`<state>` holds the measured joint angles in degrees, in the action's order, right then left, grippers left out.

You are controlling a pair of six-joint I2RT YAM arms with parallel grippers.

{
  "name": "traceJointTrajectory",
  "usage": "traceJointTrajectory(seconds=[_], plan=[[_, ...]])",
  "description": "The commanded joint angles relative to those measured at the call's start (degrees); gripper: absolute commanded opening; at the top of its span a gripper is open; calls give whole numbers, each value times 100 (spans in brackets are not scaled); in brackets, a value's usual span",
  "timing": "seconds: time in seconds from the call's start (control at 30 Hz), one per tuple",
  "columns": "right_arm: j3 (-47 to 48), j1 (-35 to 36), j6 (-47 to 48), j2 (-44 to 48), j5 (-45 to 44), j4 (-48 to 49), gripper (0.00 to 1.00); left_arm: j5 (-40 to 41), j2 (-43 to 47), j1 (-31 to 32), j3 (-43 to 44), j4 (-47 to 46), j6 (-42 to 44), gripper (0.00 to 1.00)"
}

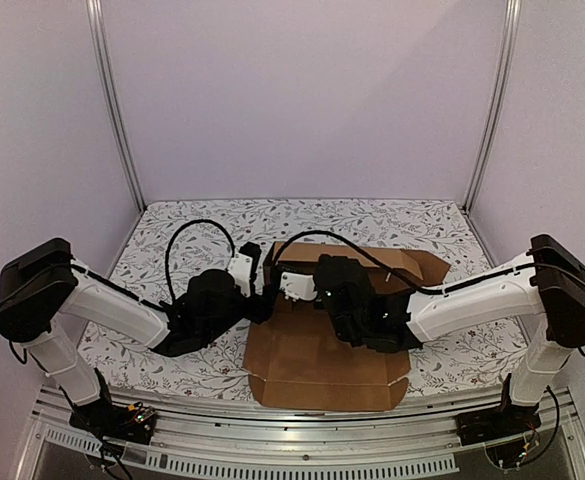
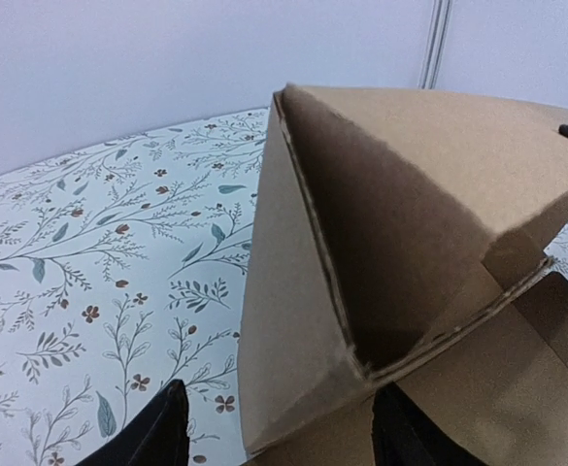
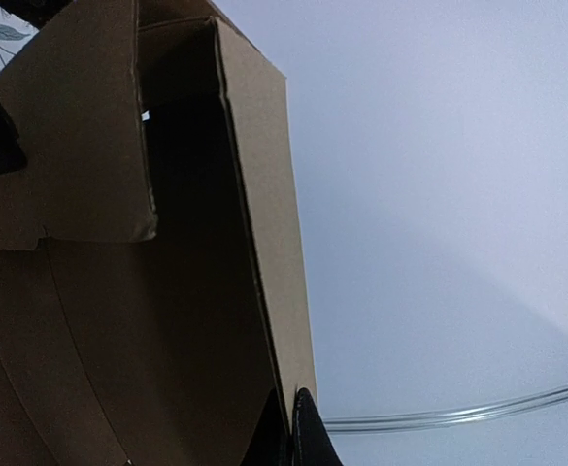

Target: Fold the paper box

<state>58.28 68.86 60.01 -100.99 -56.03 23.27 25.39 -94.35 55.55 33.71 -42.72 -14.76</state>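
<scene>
The paper box (image 1: 322, 360) is a brown cardboard sheet lying mid-table, its far-left walls folded upright. My left gripper (image 1: 264, 292) stands at that raised left corner. In the left wrist view the box's folded corner (image 2: 361, 243) sits between the open black fingers (image 2: 157, 432); the left finger is clear of the cardboard. My right gripper (image 1: 292, 285) reaches in from the right over the sheet. In the right wrist view its gripper (image 3: 295, 403) is shut on the edge of an upright wall (image 3: 264, 214) of the box.
A floral cloth (image 1: 172, 230) covers the table. Metal frame posts (image 1: 112, 100) rise at the back corners, and an aluminium rail (image 1: 302, 425) runs along the near edge. Lilac walls enclose the cell.
</scene>
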Motion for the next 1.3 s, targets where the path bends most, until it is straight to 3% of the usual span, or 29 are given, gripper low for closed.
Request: traceJointTrajectory(seconds=[0.0,0.6,0.77,0.93,1.27], plan=[[105,13,-391,11,204,-666,0,839,-68,81,344,-395,-136,62],[505,-121,-1149,-342,560,-1533,0,595,-631,259,886,-707,120,62],[449,-190,-1329,-215,818,-1734,0,158,-816,130,864,-760,548,63],[338,-212,-1483,-87,1063,-1802,0,-770,-858,-167,687,-871,582,64],[297,-221,-1663,8,1219,-1885,0,-1091,-809,-410,476,-668,642,64]])
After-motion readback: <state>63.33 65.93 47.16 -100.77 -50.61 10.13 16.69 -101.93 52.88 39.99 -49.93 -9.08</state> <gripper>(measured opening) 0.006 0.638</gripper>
